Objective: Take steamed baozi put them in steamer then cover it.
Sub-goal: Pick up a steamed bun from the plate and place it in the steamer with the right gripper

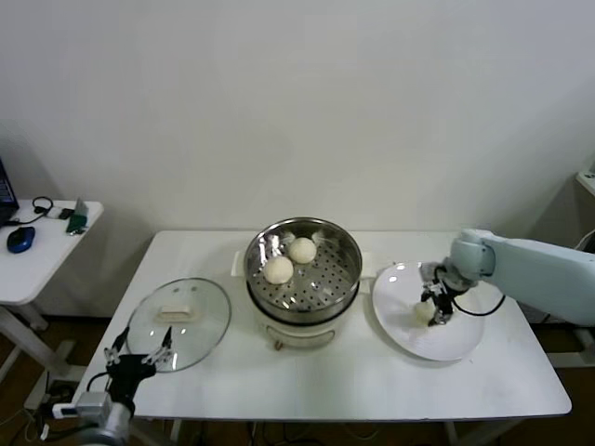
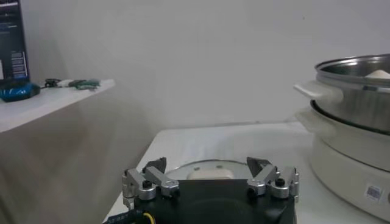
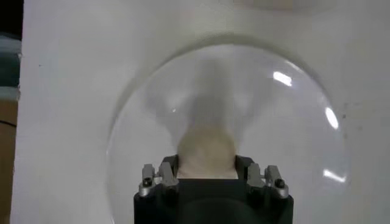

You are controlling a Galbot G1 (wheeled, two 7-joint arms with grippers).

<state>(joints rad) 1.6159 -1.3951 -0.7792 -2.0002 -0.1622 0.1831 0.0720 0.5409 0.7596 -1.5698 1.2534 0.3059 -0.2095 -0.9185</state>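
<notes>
White table (image 1: 353,372) against a plain white wall (image 1: 297,102), side desk (image 1: 37,255) far left. Right gripper (image 1: 434,309) clamped on a steamed baozi (image 3: 206,151) over the white plate (image 1: 456,346); two baozi (image 1: 279,269) already inside the central steamer (image 1: 346,269). Left gripper (image 1: 139,358), fingers spread wide and empty, at the near edge beside the glass cover (image 1: 200,330).

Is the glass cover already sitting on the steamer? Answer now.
No; the cover lies flat on the table to the left of the open steamer, which shows two baozi inside.

A lab or office room: bare white wall (image 1: 297,93), white folding table (image 1: 353,381), side desk (image 1: 37,255) with mouse (image 1: 19,239) and cables.
</notes>
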